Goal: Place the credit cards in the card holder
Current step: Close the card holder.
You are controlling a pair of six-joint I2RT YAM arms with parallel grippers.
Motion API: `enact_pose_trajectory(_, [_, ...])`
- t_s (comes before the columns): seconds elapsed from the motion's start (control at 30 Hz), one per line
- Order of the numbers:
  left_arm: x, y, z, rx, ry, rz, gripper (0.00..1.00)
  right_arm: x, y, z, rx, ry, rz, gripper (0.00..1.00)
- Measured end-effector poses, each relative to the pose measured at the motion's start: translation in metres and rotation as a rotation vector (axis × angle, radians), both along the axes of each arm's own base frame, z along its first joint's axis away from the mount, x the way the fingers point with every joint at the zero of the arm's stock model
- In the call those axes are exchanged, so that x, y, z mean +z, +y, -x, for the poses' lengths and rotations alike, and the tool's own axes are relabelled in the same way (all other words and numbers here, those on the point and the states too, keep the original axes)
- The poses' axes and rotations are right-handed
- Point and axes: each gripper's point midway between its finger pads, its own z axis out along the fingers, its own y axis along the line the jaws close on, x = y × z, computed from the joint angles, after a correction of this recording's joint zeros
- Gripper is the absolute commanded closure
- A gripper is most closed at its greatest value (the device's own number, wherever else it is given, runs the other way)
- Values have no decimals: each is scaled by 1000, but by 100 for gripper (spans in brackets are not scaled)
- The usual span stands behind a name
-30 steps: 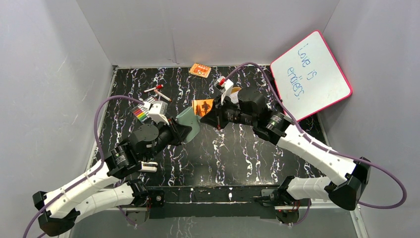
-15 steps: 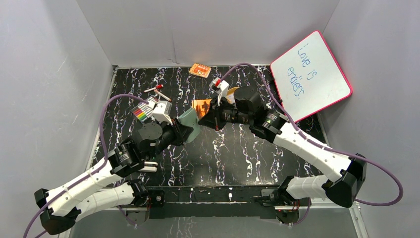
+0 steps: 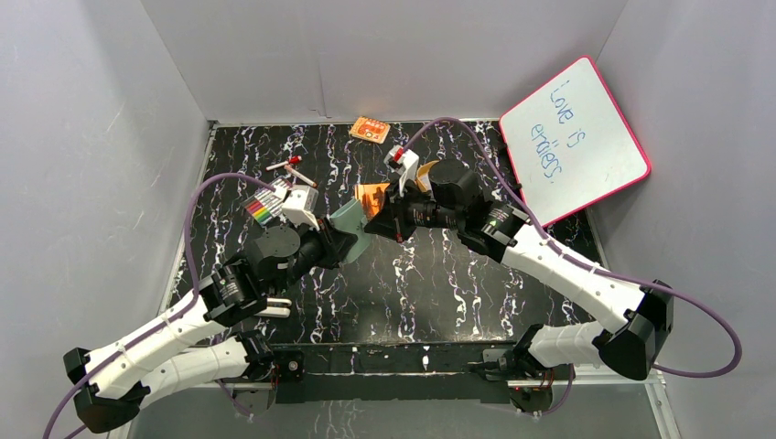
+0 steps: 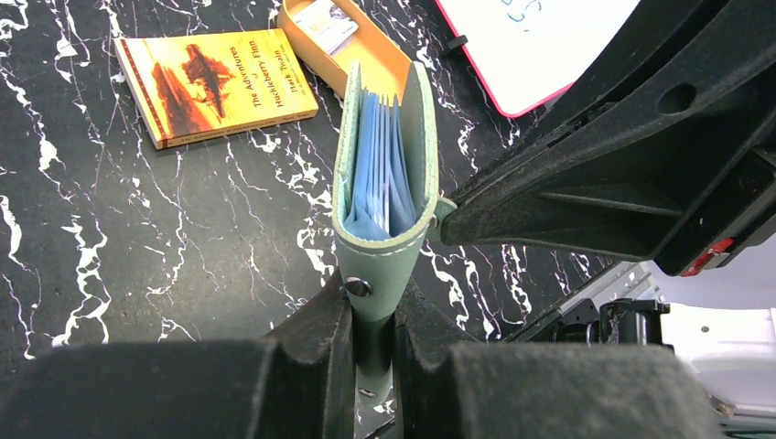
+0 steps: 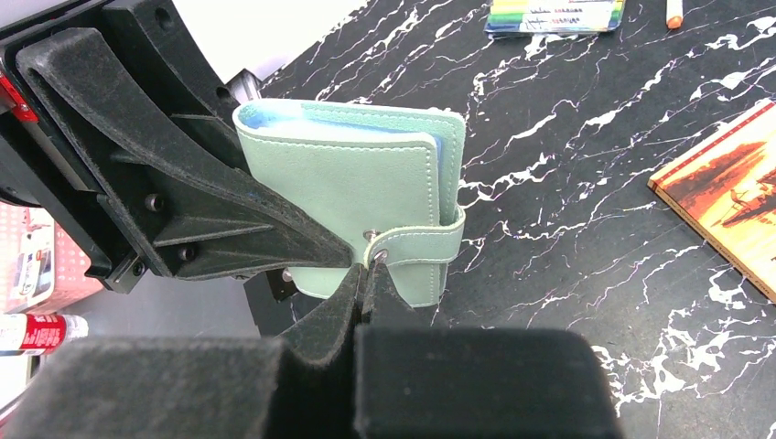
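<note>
The grey-green card holder (image 3: 350, 222) is held above the table between both arms. My left gripper (image 4: 373, 306) is shut on its spine edge, so the pale blue pockets (image 4: 380, 174) open toward that camera. My right gripper (image 5: 368, 265) is shut, its tips pinching the end of the snap tab (image 5: 416, 249) at the button. In the top view the right gripper (image 3: 384, 222) meets the holder from the right and the left gripper (image 3: 340, 240) from below left. A pale card-like thing (image 4: 325, 20) lies in the tan tin; I cannot tell whether it is a credit card.
An orange book (image 3: 373, 196) lies just behind the holder, next to the tan tin (image 4: 366, 57). The pink-rimmed whiteboard (image 3: 575, 137) leans at the back right. A marker pack (image 3: 264, 207), a red-capped pen (image 3: 293, 169) and a small orange packet (image 3: 370, 129) lie at the back left.
The right gripper has barely moved and is still at the card holder. The left arm shifted slightly, still holding the holder.
</note>
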Motion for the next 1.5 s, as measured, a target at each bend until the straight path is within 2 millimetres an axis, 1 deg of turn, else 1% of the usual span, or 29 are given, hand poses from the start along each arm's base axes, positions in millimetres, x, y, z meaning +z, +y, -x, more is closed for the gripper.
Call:
enact_pose_trajectory(0.67, [0, -4, -1, -8, 5, -9, 100, -3, 1, 1, 10, 6, 8, 100])
enact_pose_trajectory(1.5, [-6, -8, -2, -15, 18, -24, 100, -9, 3, -1, -6, -1, 35, 100])
